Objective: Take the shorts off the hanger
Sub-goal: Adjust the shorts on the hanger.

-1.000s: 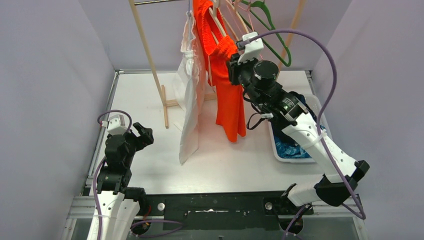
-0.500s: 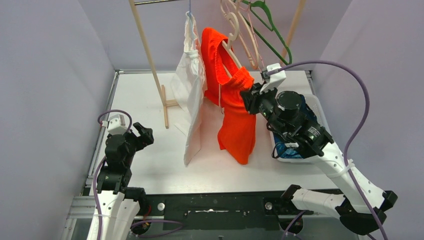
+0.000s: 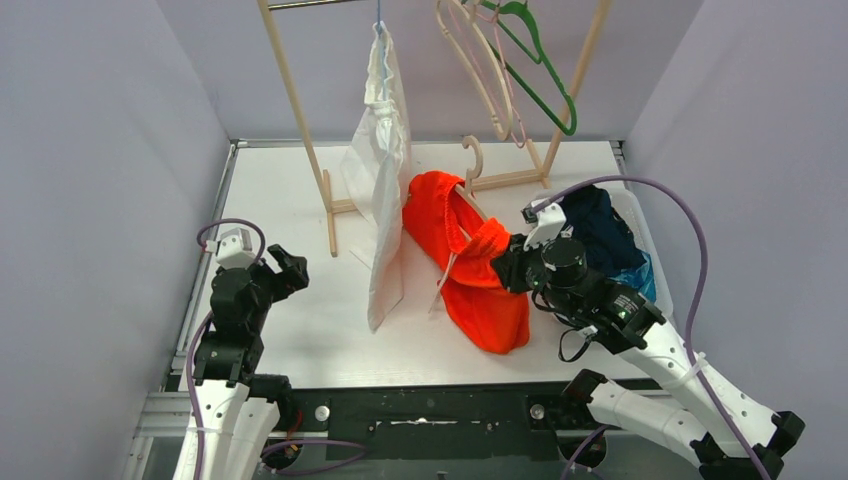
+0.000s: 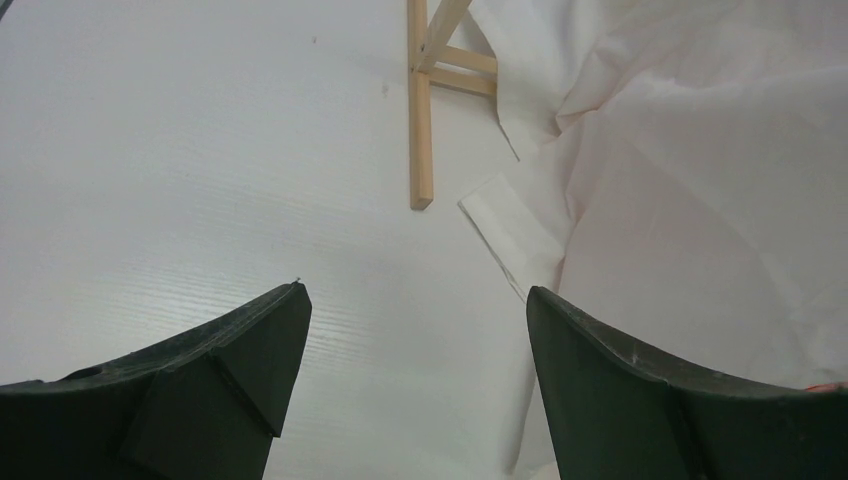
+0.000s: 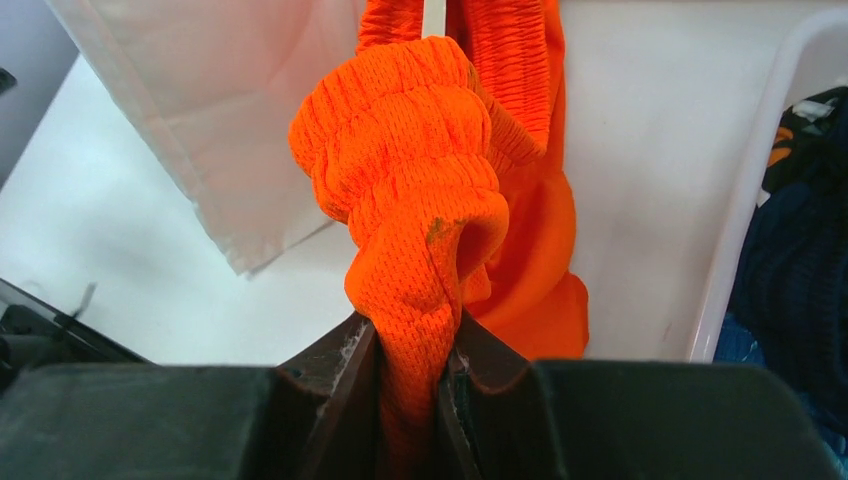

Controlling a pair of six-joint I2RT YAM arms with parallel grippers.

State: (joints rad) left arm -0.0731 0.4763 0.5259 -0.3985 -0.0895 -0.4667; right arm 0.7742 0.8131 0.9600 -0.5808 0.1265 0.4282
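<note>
Over the last second the right arm has swung down and back from the rail, and the orange shorts [image 3: 480, 290] have come with it: they hung high on the rack, and they are now low over the table [image 3: 280, 190], held up in the air by the right gripper in front of the rack's foot. A pale hanger [image 3: 468, 187] has come off the rail with them. Its arm is inside the waistband and its hook stands up above the fabric. The right gripper [image 5: 410, 365] is clenched on a bunched fold of that orange waistband, and the mesh fills the narrow slot between its jaws. The legs of the shorts trail towards the near edge of the table.

The white shorts [image 3: 378, 180] hang from the rail on the wooden rack [image 3: 300, 110], just left of the orange pair, with their lower hem reaching down near the table. A green hanger [image 3: 545, 85] and some pale hangers [image 3: 485, 80] hang bare on the right part of the rail.

Beside the right arm, a white bin [image 5: 745, 190] holds the dark navy shorts [image 3: 598, 225], with a little of the blue leaf-patterned shorts [image 3: 645, 285] at its near edge.

The left gripper [image 4: 415, 295] is low at the left side of the table, well apart from the clothes. Its jaws are spread wide and grasp nothing.
</note>
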